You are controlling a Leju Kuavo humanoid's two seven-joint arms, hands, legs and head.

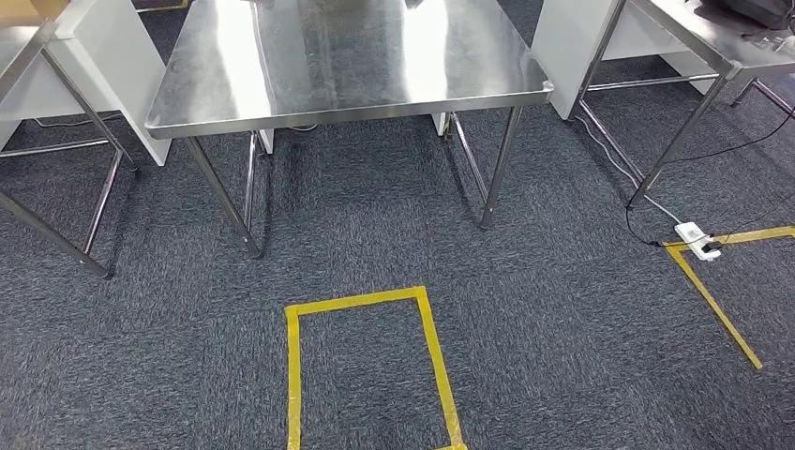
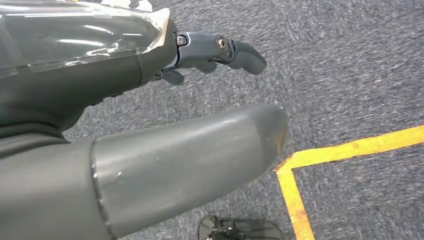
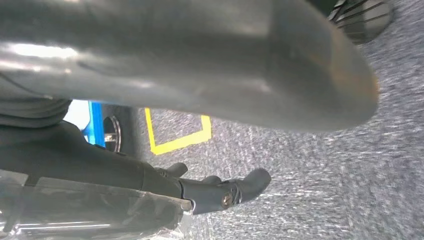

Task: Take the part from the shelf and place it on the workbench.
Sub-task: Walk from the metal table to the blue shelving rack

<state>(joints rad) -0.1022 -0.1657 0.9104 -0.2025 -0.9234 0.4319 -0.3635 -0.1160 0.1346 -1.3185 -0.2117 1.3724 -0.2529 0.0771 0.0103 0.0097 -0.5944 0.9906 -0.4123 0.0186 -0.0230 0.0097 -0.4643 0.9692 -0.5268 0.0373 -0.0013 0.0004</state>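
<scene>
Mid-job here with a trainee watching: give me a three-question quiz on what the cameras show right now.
1. True or false: the steel table ahead has a part lying on its top.
2. What is marked on the carpet in front of that table? A) yellow tape rectangle B) red circle C) white arrow
3. Fill in: the left robot hand and right robot hand hang over the carpet holding ____.

Key: 1 false; 2 A; 3 nothing.

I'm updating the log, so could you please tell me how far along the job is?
Nothing looks done: the bare shiny steel workbench holds no part. Nothing is in hand: the left hand and right hand hang empty over grey carpet. Fetching and placing remain.
</scene>
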